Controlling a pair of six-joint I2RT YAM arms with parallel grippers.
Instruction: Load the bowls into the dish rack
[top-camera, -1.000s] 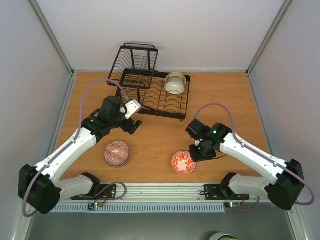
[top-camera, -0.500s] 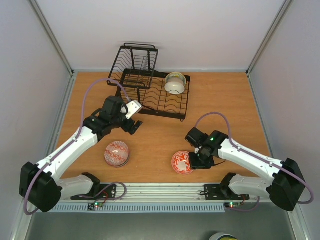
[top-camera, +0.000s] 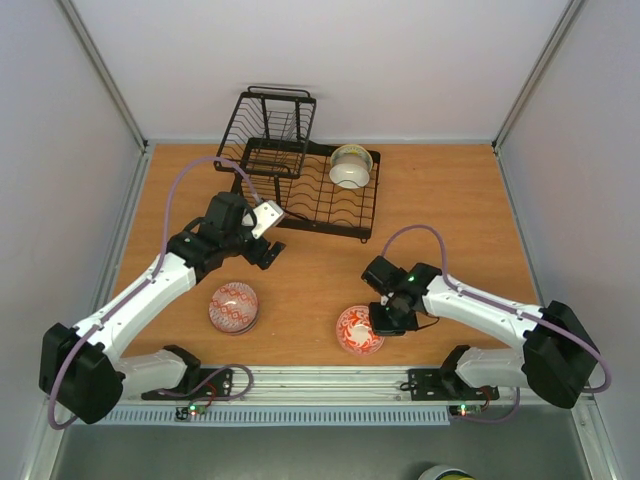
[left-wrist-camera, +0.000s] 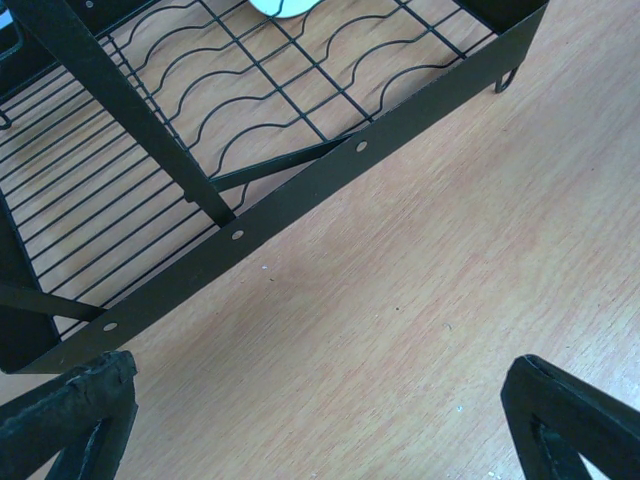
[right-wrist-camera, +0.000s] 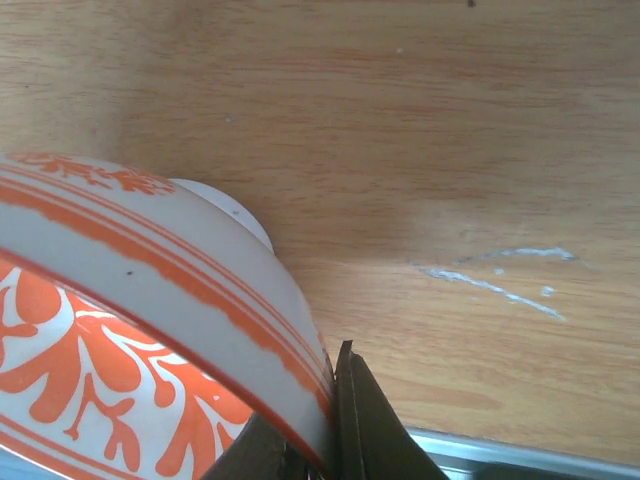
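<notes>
The red-and-white patterned bowl (top-camera: 358, 330) sits near the table's front edge, tipped up a little. My right gripper (top-camera: 384, 318) is shut on its right rim. In the right wrist view the rim of this bowl (right-wrist-camera: 150, 300) is pinched in my right gripper (right-wrist-camera: 325, 425). A pink-red patterned bowl (top-camera: 234, 307) rests on the wood to the left. The black wire dish rack (top-camera: 300, 185) stands at the back, with a cream teal-rimmed bowl (top-camera: 351, 165) in its right end. My left gripper (top-camera: 268, 238) hovers open by the rack's front rail (left-wrist-camera: 300, 190). Only bare wood lies inside my left gripper (left-wrist-camera: 320, 420).
A raised upper basket (top-camera: 272, 125) stands at the rack's back left. Grey walls close in the wooden table on three sides. A metal rail (top-camera: 330, 385) runs along the near edge, close in front of the held bowl.
My right gripper has slid toward the near left and closed on the red-and-white bowl's rim; the bowl shifted slightly left with it. The left arm has not moved.
</notes>
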